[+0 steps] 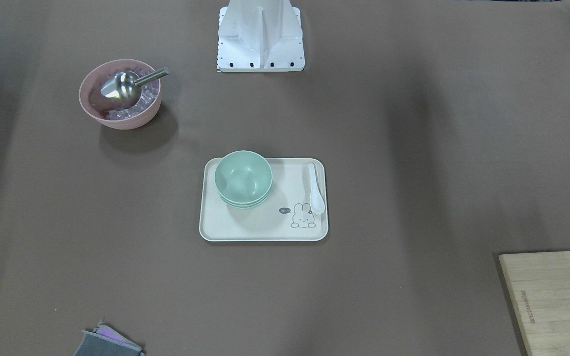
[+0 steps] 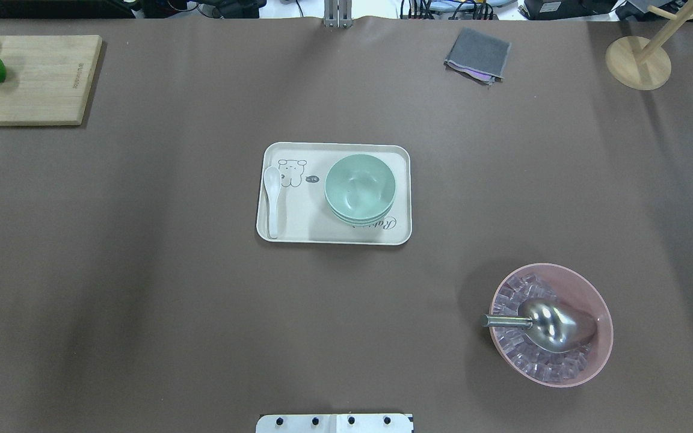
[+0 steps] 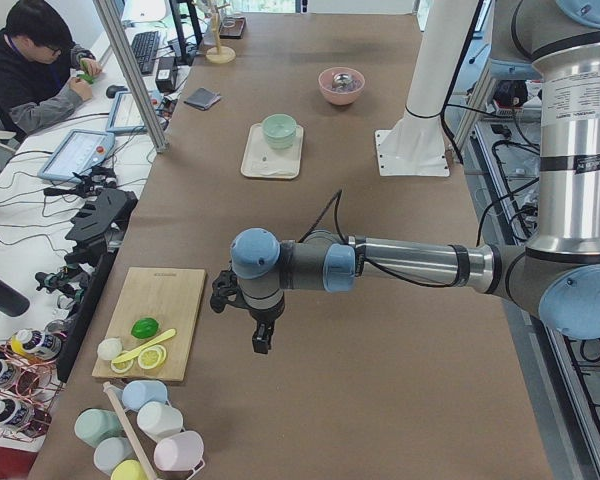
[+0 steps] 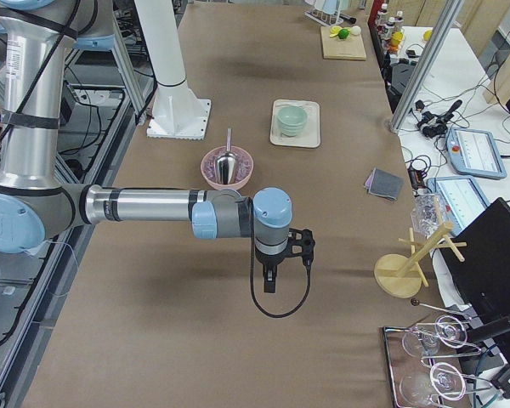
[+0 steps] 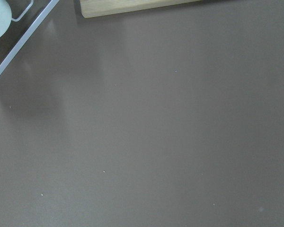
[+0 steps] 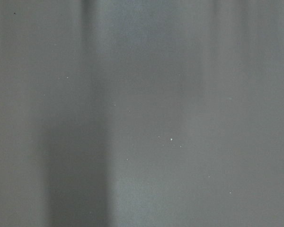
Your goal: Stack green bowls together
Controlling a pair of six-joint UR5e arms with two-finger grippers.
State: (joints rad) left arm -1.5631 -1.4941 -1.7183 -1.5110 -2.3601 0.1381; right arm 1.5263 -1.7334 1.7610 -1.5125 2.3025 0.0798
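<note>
1. The left claw (image 3: 263, 340) hangs over the bare table (image 2: 142, 270), pointing down, near a wooden board (image 2: 33, 84). The right claw (image 4: 270, 279) hangs pointing down too, well apart from the bowls. Both show only from the side, so I cannot tell if their fingers are apart or together.
2. The brown table is the biggest thing.
3. In the view from above, the wooden board lies at 10 o'clock from the tray, with cut fruit on it.
4. The cream tray (image 2: 298, 225) sits in the middle of the table.
5. A pink bowl (image 2: 599, 349) stands at 4 o'clock from the tray – a shiny metal scoop (image 2: 554, 328) rests inside on clear cubes.
6. The green bowls (image 2: 360, 186) sit one inside another in one pile, on the tray's 3 o'clock side.
7. A grey cloth (image 2: 477, 54) lies at 1 o'clock from the tray.
8. A white spoon (image 2: 272, 198) lies on the tray's 9 o'clock side – apart from the bowls.
</note>
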